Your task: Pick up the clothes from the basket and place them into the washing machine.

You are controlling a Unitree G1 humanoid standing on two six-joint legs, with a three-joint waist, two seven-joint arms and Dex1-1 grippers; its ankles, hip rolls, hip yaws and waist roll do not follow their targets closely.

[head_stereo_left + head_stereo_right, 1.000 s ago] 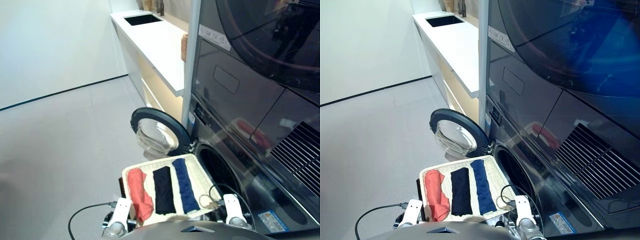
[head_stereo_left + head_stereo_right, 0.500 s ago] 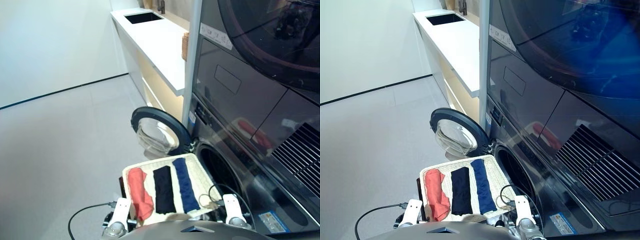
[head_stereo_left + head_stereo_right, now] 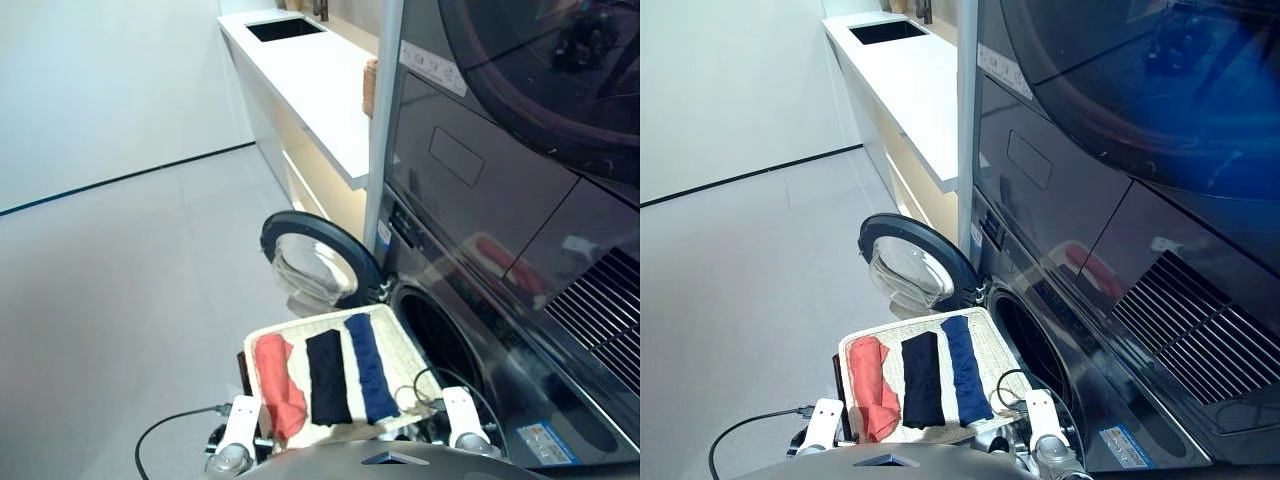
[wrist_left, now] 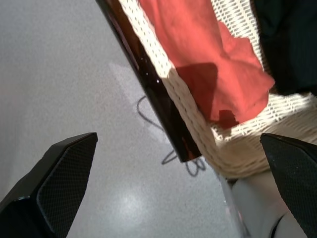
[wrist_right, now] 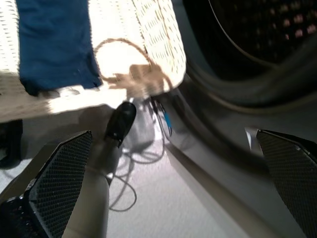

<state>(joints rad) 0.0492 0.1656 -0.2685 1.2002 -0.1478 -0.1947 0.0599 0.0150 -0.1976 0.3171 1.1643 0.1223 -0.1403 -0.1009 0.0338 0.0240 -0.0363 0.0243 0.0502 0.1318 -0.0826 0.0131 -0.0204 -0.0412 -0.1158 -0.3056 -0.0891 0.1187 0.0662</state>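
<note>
Nothing loaded yet: coral-red (image 3: 277, 392), black (image 3: 328, 377) and navy blue (image 3: 367, 367) clothes lying in the basket (image 3: 405, 352) beside the washing machine (image 3: 470, 330), door open, left gripper (image 4: 173, 198) and right gripper (image 5: 173, 193) spread, empty.

Three folded cloth strips lie side by side in the cream wicker basket (image 3: 408, 352): coral-red strip (image 3: 277, 385), black strip (image 3: 328, 376), navy strip (image 3: 367, 366) nearest the washing machine (image 3: 470, 340). The basket sits just before its open porthole, glass door (image 3: 312, 262) swung wide.
</note>
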